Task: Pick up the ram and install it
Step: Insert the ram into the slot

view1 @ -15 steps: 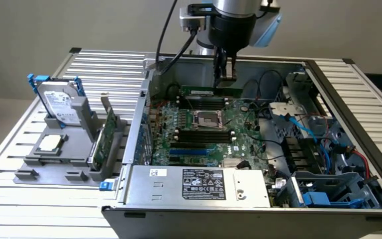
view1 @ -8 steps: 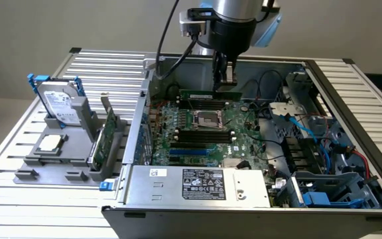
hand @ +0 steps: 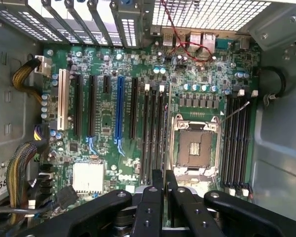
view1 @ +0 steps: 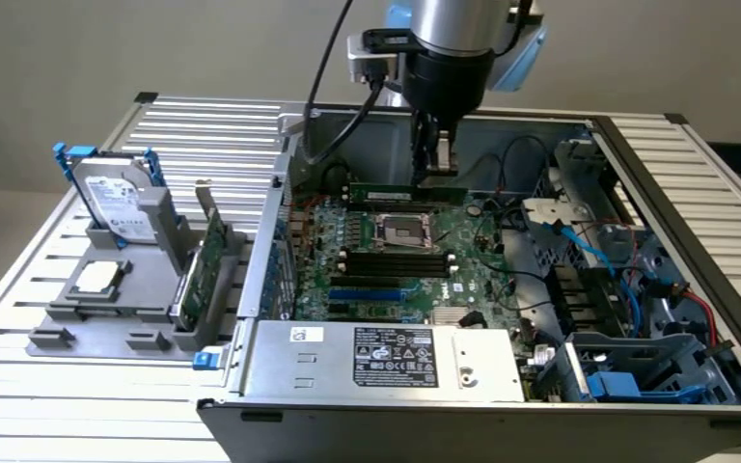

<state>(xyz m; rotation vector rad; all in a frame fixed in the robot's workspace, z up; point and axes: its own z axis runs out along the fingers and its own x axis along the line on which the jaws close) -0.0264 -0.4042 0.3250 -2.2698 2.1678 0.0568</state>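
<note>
The ram (view1: 397,193), a long narrow green stick, hangs level inside the open computer case, just above the motherboard (view1: 474,275) on the far side of the CPU socket (view1: 407,231). My gripper (view1: 438,166) comes straight down from above and is shut on the ram near its end on the exterior view's right. In the wrist view my black fingers (hand: 153,197) are pressed together, and the ram (hand: 166,148) runs edge-on away from them. There it lies between the black memory slots (hand: 153,133) and the CPU socket (hand: 195,145). Whether it touches a slot I cannot tell.
A second bank of memory slots (hand: 237,143) lies beyond the socket. A power supply (view1: 390,359) fills the case front, and blue and red cables (view1: 660,289) run by the drive bays. Outside the case, a grey holder (view1: 100,318) carries a hard drive (view1: 120,207) and a green expansion card (view1: 204,275).
</note>
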